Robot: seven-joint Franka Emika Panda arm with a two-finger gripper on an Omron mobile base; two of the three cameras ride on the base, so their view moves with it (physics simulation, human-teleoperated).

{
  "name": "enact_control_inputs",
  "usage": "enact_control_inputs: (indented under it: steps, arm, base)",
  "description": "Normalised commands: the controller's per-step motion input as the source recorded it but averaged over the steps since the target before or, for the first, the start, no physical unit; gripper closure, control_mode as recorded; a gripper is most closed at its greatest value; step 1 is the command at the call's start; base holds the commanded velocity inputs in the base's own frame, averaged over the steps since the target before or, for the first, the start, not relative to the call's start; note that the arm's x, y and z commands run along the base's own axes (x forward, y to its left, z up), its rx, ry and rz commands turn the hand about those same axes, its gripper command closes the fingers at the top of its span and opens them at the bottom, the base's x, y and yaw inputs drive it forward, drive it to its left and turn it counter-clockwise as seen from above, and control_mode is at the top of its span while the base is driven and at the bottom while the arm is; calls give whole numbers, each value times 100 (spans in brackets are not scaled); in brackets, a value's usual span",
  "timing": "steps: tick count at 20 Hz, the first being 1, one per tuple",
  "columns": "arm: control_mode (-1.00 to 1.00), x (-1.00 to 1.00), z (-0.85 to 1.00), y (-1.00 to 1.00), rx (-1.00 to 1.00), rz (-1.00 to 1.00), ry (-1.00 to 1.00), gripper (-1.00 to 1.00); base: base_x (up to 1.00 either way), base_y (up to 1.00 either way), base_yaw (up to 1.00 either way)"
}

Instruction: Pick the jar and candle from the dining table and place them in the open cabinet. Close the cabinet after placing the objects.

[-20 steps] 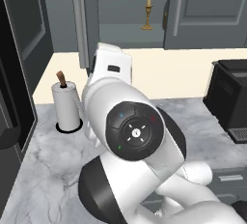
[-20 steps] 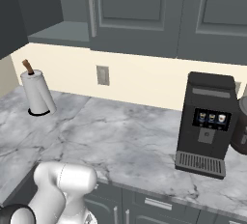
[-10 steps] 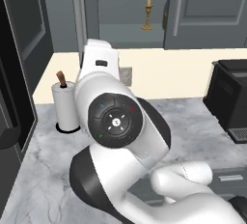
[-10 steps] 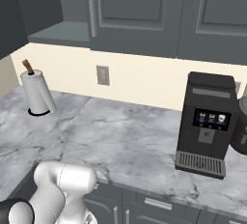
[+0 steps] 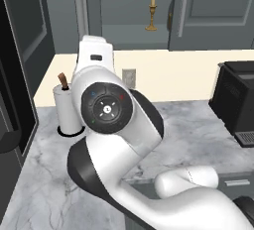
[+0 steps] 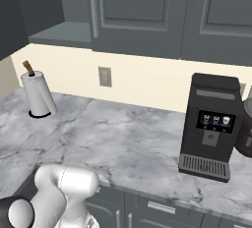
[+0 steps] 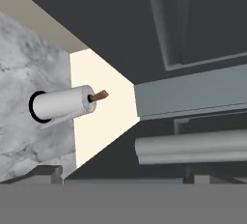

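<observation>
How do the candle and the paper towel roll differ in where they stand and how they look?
The candle stands on the shelf of the open cabinet; the paper towel roll stands lower, on the marble counter. The candle is thin and pale yellow on a golden holder; the roll is thick and white on a dark round base. Both stand upright.

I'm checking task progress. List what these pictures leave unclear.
- Jar: cannot be placed; in the left base view the arm and a door cover parts of the cabinet around the candle.
- Cabinet shelf, right base view: partly hidden behind the door on its right.
- Paper towel roll: right edge behind the arm in the left base view.
</observation>
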Motion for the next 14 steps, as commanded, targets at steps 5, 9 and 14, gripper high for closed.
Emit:
enact_control_inputs:
  steps: [5,9,14]
  arm:
    - [-100,18,0,0,-4,-1,0,-100]
    - [-100,13,0,0,-5,-2,0,-100]
    - [-100,7,0,-14,-2,0,0,-100]
  base:
    - [0,0,0]
    - [0,0,0]
    - [0,0,0]
